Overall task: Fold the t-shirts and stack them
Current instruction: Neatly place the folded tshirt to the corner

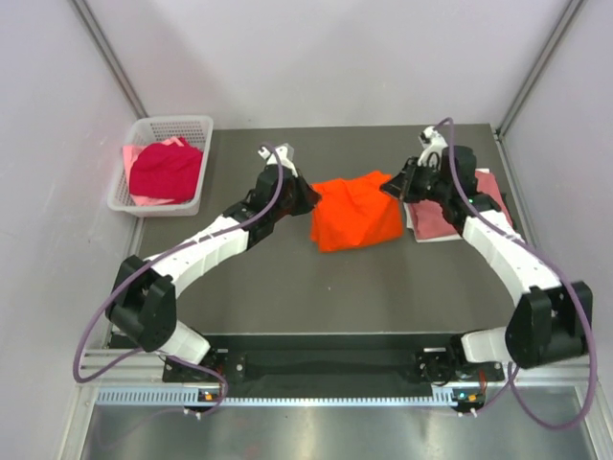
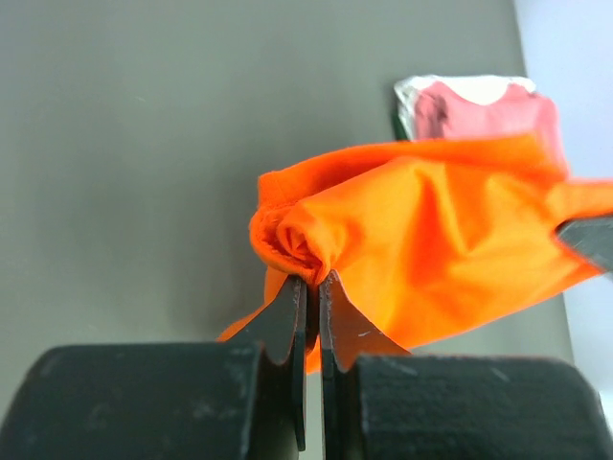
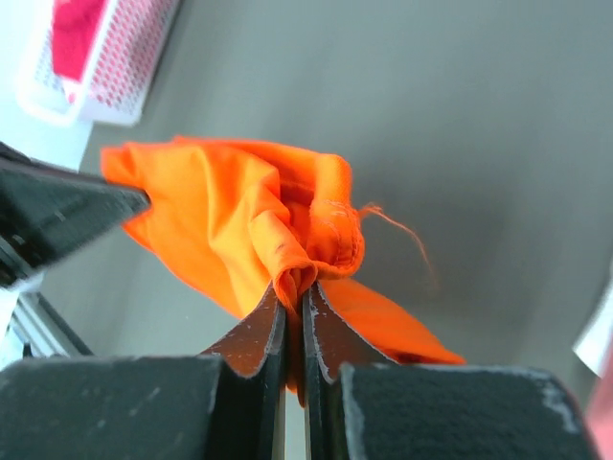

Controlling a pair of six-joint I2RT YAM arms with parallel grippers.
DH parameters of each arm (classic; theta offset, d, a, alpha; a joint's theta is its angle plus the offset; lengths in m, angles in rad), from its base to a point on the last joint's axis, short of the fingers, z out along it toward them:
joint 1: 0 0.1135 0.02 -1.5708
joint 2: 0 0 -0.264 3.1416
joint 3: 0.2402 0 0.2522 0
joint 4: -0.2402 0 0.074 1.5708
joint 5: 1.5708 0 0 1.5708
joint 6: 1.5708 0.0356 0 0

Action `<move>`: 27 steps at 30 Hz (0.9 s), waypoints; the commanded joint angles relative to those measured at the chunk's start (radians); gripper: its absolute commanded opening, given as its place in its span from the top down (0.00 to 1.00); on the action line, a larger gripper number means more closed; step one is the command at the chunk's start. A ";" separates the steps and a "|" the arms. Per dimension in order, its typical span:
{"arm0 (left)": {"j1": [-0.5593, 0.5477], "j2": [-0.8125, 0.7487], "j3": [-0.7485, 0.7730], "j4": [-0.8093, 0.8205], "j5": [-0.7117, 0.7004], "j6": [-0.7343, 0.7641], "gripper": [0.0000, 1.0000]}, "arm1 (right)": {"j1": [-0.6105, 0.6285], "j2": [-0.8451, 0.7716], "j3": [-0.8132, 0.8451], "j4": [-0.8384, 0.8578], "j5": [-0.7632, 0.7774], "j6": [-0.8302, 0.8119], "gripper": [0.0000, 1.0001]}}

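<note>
Holding orange shirt [image 1: 354,213] at both ends over middle of table [image 1: 287,278], bulk of cloth hanging clear of the surface.

Pinched at its left edge by left gripper [image 1: 308,196], clamped tight on a rolled wad of hem (pads flush in left wrist view). Same at the right edge with right gripper [image 3: 295,287]: clenched on a gathered fold, loose thread hanging off the seam.

Left arm: stretched forward and angled inward to the right, elbow low, wrist aimed at the shirt.

Right arm: mirrored, reaching forward then bending inward to the left, wrist over the far right of the table.

Under and beside the right forearm, flat on the table: folded rose shirt [image 1: 436,220], white showing at its neck in left wrist view, just right of the orange one.

At the far-left corner: basket [image 1: 196,129] with crimson shirt [image 1: 166,170] piled on pink cloth [image 1: 144,200].
</note>
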 commanded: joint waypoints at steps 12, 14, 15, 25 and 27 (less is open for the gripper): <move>-0.272 -0.004 0.183 0.061 -0.082 -0.066 1.00 | -0.270 -0.368 0.127 -0.355 0.363 -0.051 1.00; -0.295 0.076 0.249 0.081 -0.082 -0.066 1.00 | -0.335 -0.350 0.138 -0.361 0.334 -0.048 1.00; -0.316 0.105 0.273 0.108 -0.084 -0.066 1.00 | -0.395 -0.342 0.147 -0.361 0.326 -0.048 1.00; -0.370 0.464 0.620 0.200 -0.071 -0.121 1.00 | -0.633 -0.215 0.190 -0.308 0.299 -0.033 1.00; -0.373 0.530 0.668 0.194 -0.071 -0.133 1.00 | -0.650 -0.169 0.207 -0.300 0.308 -0.031 1.00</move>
